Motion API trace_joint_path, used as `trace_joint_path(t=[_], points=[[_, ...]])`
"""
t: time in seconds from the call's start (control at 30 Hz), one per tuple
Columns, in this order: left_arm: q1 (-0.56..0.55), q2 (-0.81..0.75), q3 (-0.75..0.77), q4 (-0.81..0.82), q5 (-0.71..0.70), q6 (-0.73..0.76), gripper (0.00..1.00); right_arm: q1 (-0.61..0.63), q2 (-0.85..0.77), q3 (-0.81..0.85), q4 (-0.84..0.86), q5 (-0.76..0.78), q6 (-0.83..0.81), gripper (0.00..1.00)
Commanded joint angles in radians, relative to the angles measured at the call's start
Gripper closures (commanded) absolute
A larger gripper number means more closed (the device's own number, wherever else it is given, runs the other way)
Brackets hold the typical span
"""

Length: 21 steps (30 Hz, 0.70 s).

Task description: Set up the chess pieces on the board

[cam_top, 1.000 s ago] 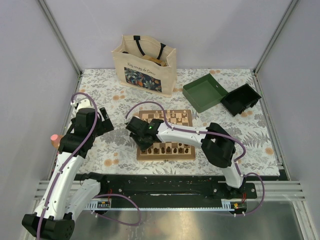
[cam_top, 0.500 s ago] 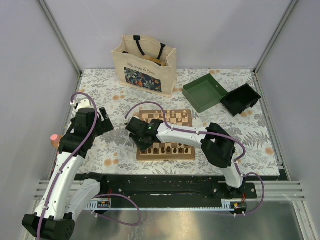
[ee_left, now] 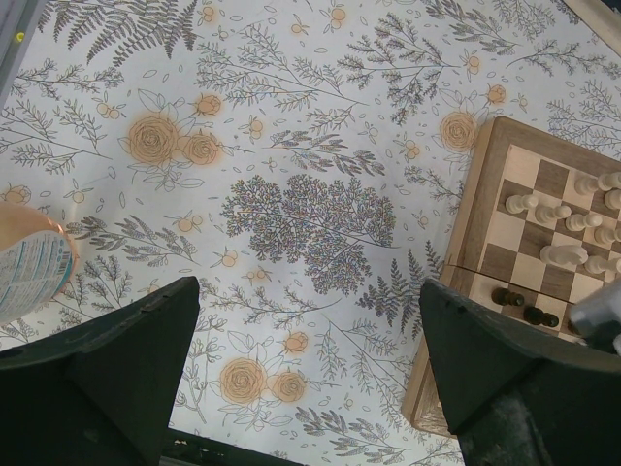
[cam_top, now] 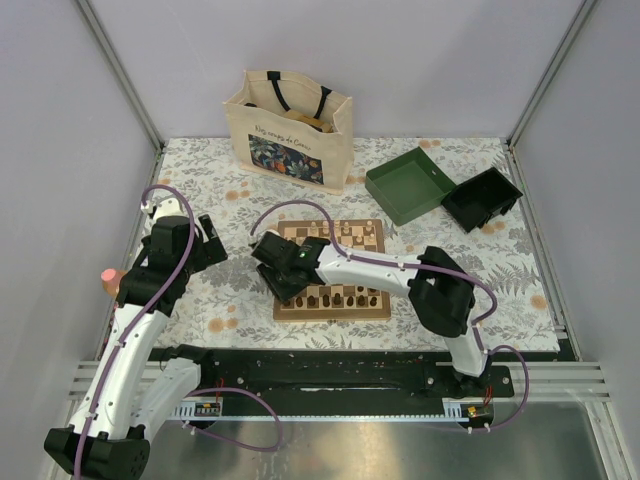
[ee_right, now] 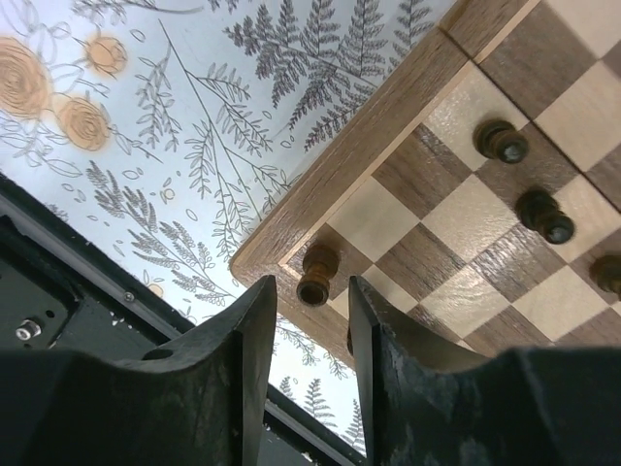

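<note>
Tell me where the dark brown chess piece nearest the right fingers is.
Right wrist view: the dark brown piece stands in a corner of the checkered wooden chessboard, between the right arm's fingers.

Board (ee_right: 456, 218) tan-brown checkered; tablecloth (ee_left: 291, 214) floral; box (cam_top: 405, 185) green; pieces (ee_right: 315, 277) seemingly brown.

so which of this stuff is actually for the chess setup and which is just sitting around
For the job:
- board
- dark chess pieces
- pale chess pieces

Just lying about:
- printed tote bag
- green box
- black box
- floral table cover
</note>
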<state>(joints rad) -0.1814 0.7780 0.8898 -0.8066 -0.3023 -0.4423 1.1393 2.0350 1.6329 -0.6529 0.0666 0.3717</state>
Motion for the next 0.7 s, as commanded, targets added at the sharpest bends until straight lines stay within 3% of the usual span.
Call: trace_joint_path(t=[0.0, 0.67], points=[[0.005, -0.008, 0.000, 0.043, -0.001, -0.001, 0.01, 0.005, -0.137, 0.018, 0.007, 0.079, -0.028, 0.55], [0.005, -0.006, -0.002, 0.046, 0.012, 0.001, 0.01, -0.214, -0.226, -0.148, 0.021, 0.144, 0.001, 0.53]])
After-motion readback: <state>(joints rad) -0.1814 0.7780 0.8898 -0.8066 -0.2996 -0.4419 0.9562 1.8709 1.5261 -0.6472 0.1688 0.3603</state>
